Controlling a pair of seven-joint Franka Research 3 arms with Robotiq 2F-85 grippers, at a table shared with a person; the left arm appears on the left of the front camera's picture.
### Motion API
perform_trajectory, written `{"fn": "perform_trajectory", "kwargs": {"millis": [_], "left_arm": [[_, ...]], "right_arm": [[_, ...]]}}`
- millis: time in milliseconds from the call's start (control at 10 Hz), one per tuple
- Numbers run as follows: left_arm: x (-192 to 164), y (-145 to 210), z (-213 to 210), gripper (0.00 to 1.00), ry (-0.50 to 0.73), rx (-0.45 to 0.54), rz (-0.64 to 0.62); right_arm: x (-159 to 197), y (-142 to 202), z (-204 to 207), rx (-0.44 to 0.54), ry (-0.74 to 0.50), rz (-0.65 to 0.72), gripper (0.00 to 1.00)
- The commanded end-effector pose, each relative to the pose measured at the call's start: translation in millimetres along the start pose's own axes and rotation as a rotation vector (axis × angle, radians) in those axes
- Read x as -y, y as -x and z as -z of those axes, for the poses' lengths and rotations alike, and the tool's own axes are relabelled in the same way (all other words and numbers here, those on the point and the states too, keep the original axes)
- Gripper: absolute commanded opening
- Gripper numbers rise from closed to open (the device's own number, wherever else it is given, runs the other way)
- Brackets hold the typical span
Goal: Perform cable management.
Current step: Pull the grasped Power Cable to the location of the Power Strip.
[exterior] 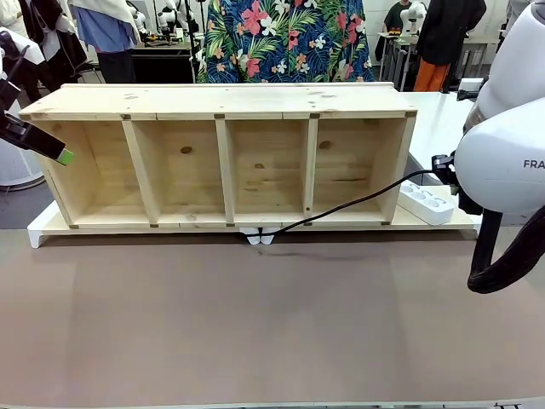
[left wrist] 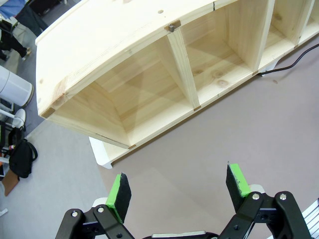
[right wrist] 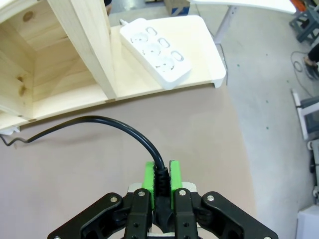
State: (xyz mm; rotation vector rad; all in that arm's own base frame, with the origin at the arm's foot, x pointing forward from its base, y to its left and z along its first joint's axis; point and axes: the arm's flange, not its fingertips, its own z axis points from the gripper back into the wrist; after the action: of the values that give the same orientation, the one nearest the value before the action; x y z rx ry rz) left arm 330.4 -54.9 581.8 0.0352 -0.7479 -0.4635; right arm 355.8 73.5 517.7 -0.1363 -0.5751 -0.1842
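From the front, the cable (exterior: 358,202) comes out at the foot of the wooden shelf (exterior: 226,102), near its middle, and rises in the air rightward past the white power strip (exterior: 426,203) to the right arm (exterior: 507,153), clear of the brown counter (exterior: 255,324) for most of that run. In the left wrist view, the left pincer (left wrist: 178,188) hangs with its green pads wide apart and nothing between them, above the counter in front of the shelf's end compartment. A short stretch of the cable shows at the far upper right. In the right wrist view, the right pincer (right wrist: 161,178) is clamped on the cable where it thickens. That is probably the neck behind the plug, though the plug itself is hidden between the fingers. From there the cord arcs up and away toward the shelf, kinking slightly at the far end. The cord looks light, limp and smooth-jacketed, so it will sag, swing and hold its curl. The stiffer thickened end is likely the surest hold, while a grip mid-cord could slip or let it twist.
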Motion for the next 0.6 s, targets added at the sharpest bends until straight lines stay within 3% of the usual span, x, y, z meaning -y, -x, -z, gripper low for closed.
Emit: {"fn": "perform_trajectory", "kwargs": {"millis": [0,500], "left_arm": [[0.0,0.2,-0.5,1.0,-0.002,0.005,-0.001],[0.0,0.2,-0.5,1.0,-0.002,0.005,-0.001]], "right_arm": [[13.4,-16.5,1.5,0.029,0.025,-0.049,0.15],[18.3,-46.9,-11.5,0.085,0.096,-0.086,0.15]]}}
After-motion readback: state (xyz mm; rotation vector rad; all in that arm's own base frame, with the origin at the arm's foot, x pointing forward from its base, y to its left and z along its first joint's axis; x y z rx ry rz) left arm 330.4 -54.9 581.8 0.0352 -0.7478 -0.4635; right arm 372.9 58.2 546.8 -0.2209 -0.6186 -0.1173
